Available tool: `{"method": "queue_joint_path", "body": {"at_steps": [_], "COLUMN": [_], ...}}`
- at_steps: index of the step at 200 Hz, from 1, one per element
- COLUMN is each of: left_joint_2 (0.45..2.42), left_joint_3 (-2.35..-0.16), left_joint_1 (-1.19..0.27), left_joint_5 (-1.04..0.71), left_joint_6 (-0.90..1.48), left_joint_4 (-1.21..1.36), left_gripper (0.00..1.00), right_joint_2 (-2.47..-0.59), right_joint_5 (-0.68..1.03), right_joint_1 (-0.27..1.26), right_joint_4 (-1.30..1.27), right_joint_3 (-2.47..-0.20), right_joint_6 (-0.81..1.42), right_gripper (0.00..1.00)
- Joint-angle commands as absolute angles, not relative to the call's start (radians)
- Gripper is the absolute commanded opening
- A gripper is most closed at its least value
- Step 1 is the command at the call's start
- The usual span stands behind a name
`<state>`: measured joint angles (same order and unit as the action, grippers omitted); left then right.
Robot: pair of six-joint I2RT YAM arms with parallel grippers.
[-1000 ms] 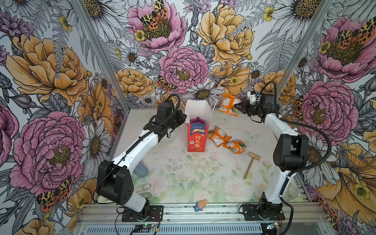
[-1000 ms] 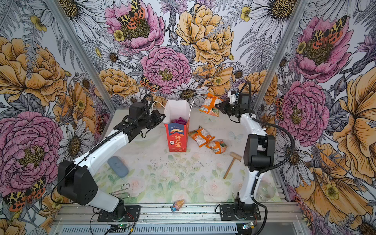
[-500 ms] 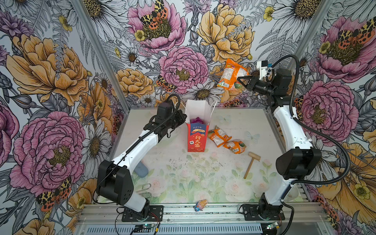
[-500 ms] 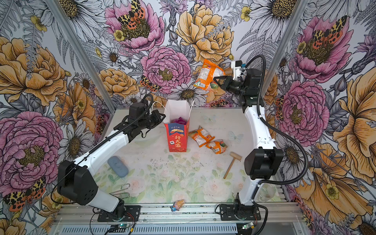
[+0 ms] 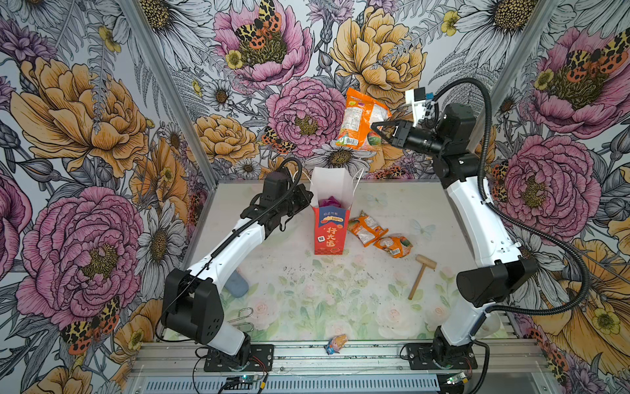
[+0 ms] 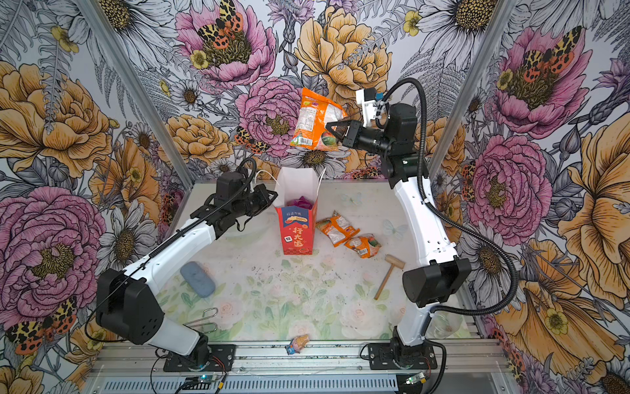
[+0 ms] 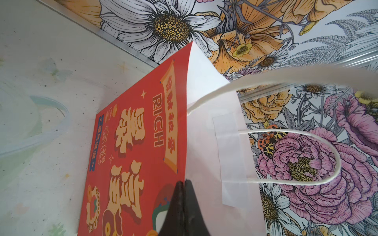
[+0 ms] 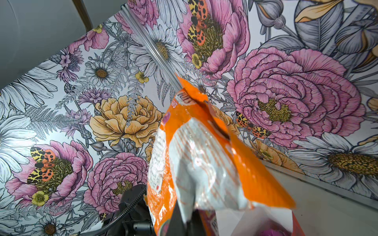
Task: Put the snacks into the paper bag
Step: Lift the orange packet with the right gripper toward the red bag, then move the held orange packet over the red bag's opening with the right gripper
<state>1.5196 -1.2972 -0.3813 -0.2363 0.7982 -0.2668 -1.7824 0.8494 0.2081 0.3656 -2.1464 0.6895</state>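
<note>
The red paper bag (image 5: 332, 227) (image 6: 297, 230) stands upright and open at mid table, with a purple snack packet (image 5: 329, 201) (image 6: 300, 202) inside. My left gripper (image 5: 309, 197) (image 7: 183, 182) is shut on the bag's (image 7: 139, 130) left rim. High above and just right of the bag's mouth, my right gripper (image 5: 375, 128) (image 6: 329, 128) (image 8: 187, 220) is shut on a crinkly orange snack packet (image 5: 359, 117) (image 6: 313, 119) (image 8: 204, 163), which hangs tilted. Two more orange snack packets (image 5: 367, 228) (image 5: 393, 245) lie on the table right of the bag.
A small wooden mallet (image 5: 422, 275) lies right of the loose packets. A tiny wrapped candy (image 5: 335, 343) sits at the front edge. A blue-grey pad (image 6: 197, 283) and a wire clip (image 6: 204, 319) lie front left, near my left arm.
My right arm has risen from the back of the table and carried the orange packet up and leftward, over the bag. The left arm and bag have not moved.
</note>
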Motion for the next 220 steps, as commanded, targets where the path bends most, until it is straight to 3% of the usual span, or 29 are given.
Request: {"method": "queue_joint_path", "body": {"at_steps": [1, 106, 220], "left_joint_2": [1.487, 1.480, 1.476], "left_joint_3": [-1.285, -1.275, -1.265], "left_joint_1": [-0.371, -0.371, -0.371], "left_joint_5": [-0.253, -0.253, -0.252], "left_joint_6": [0.805, 0.809, 0.811], "left_joint_4": [-0.232, -0.222, -0.216], "left_gripper": [0.00, 0.00, 0.00], "right_joint_2": [-1.769, -1.699, -1.622], "right_joint_5": [0.775, 0.561, 0.480], "right_joint_1": [0.266, 0.447, 0.460], "right_joint_4": [0.408, 0.360, 0.343], "right_joint_3": [-2.166, -1.934, -1.756], "right_joint_6": [0.614, 0.597, 0.553], "right_gripper": [0.00, 0.00, 0.00]}}
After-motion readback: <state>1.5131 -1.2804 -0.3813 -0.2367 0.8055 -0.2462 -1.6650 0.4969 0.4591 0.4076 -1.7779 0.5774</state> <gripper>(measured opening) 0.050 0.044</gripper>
